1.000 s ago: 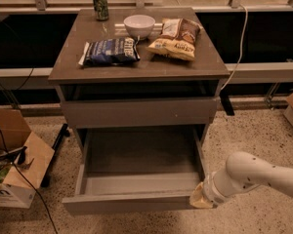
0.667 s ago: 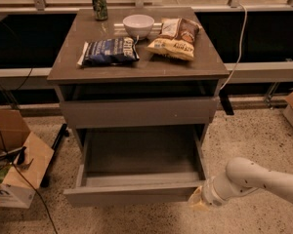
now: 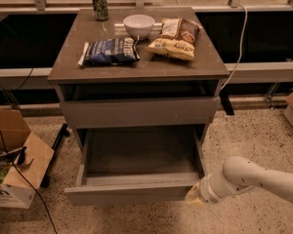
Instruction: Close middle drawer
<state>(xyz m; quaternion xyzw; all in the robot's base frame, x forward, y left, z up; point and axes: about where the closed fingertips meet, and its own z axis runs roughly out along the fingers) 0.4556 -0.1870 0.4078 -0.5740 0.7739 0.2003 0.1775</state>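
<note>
Middle drawer [image 3: 129,195]: it is standing pulled well out of the cabinet [image 3: 80,138], nearly half as wide as the frame, its low plain front panel facing you and its grey box lying bare.
Claw [image 3: 193,197]: it is sitting low at the right end of the middle drawer's front panel, touching or just beside that corner; you cannot tell whether it is open or closed.
Arm [image 3: 249,177]: white, it is reaching in from the lower right edge over the speckled floor [image 3: 254,126].
Upper drawer [image 3: 139,112]: it is sitting almost fully in, its taller front panel hanging above the back of the open box.
Worktop [image 3: 136,69]: it is carrying four things.
Can [image 3: 100,5]: green, it is standing upright at the back left.
Bowl [image 3: 138,25]: white, it is sitting near the back middle, right of the can and apart from it.
Blue snack bag [image 3: 110,51]: it is lying flat in front of the bowl, left of centre.
Yellow-and-brown snack bag [image 3: 175,38]: it is lying tilted just right of the bowl.
Cardboard box [image 3: 14,160]: it is sitting open on the floor, left of the cabinet.
White cable [image 3: 241,38]: it is hanging down past the worktop's right rear corner.
</note>
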